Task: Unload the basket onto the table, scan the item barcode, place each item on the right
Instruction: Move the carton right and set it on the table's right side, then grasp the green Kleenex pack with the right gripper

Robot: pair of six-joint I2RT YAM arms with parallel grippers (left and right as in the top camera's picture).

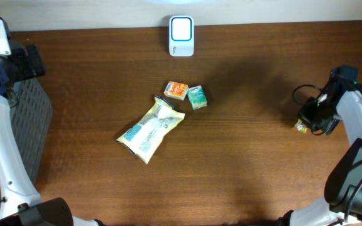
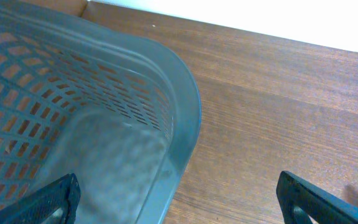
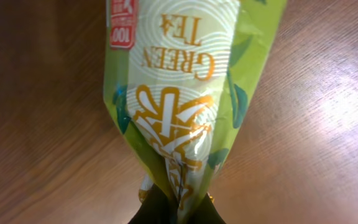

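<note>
Transport step: the right gripper (image 3: 174, 211), clenched on the tail of the green tea packet (image 3: 179, 87) at 3 o'clock, should next let it go on the table at the right; the left gripper (image 2: 176, 198) hangs released over the basket (image 2: 188, 112) at 9 o'clock.

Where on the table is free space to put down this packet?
Bare wood lies between the green box and the right gripper holding the green tea packet, and between the basket and the snack bag. Crowded just below the scanner.
</note>
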